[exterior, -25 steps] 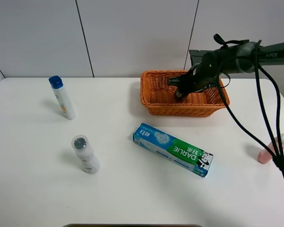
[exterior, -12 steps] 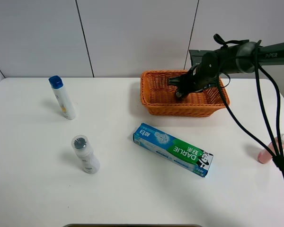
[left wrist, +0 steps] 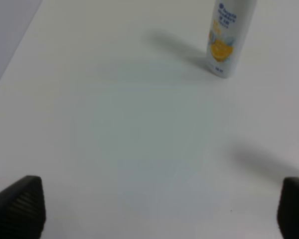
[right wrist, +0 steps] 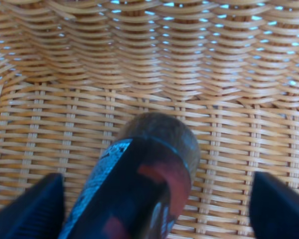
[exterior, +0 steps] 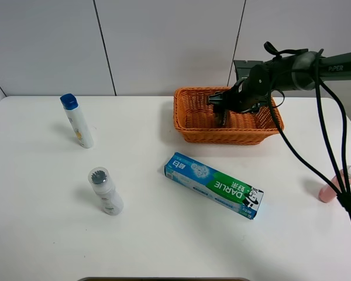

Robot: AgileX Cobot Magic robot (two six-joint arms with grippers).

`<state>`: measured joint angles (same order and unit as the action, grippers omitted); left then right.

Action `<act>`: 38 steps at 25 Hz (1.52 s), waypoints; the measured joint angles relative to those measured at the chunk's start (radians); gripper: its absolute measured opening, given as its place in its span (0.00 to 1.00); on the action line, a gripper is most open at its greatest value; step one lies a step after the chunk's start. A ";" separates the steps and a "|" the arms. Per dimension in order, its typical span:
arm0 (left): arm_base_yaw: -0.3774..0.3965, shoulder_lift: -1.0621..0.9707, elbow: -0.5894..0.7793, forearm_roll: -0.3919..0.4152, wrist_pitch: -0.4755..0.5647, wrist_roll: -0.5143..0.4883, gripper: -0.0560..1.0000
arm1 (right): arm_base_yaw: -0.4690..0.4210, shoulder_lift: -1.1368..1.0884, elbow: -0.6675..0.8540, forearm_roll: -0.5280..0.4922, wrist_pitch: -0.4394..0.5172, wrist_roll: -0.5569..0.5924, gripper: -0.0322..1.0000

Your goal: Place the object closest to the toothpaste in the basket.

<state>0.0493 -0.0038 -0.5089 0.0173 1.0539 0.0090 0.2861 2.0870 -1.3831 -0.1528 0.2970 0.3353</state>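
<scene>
The toothpaste box point(exterior: 214, 184), blue, green and white, lies in the middle of the table. The orange wicker basket point(exterior: 187, 117) stands behind it. My right gripper point(exterior: 224, 107) hangs over the basket's inside. In the right wrist view a dark bottle with red print point(right wrist: 144, 169) rests on the basket's floor point(right wrist: 229, 114). It lies between my right gripper's point(right wrist: 152, 211) spread fingers, with a gap on each side. My left gripper point(left wrist: 154, 209) is open and empty over bare table, out of the exterior high view.
A white bottle with a blue cap point(exterior: 77, 120) stands at the far left and shows in the left wrist view point(left wrist: 229, 37). A white bottle with a grey cap point(exterior: 105, 191) stands front left. A pink bottle point(exterior: 333, 186) stands at the right edge. Black cables point(exterior: 330, 134) hang on the right.
My right gripper has opened over the basket and let go of the dark bottle, which now rests inside. Nothing else has moved.
</scene>
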 joint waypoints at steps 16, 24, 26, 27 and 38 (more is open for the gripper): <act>0.000 0.000 0.000 0.000 0.000 0.000 0.94 | 0.000 -0.087 0.000 -0.001 0.045 0.018 0.99; 0.000 0.000 0.000 0.000 0.000 0.000 0.94 | 0.000 -0.270 0.000 -0.001 0.149 0.000 0.99; 0.000 0.000 0.000 0.000 0.000 0.000 0.94 | 0.000 -0.332 0.000 -0.001 0.190 -0.015 0.99; 0.000 0.000 0.000 0.000 0.000 0.000 0.94 | 0.000 -0.365 0.000 -0.001 0.209 -0.026 0.99; 0.000 0.000 0.000 0.000 0.000 0.000 0.94 | 0.000 -0.756 0.000 -0.001 0.418 -0.149 0.99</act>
<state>0.0493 -0.0038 -0.5089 0.0173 1.0539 0.0090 0.2861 1.3315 -1.3831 -0.1535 0.7155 0.1864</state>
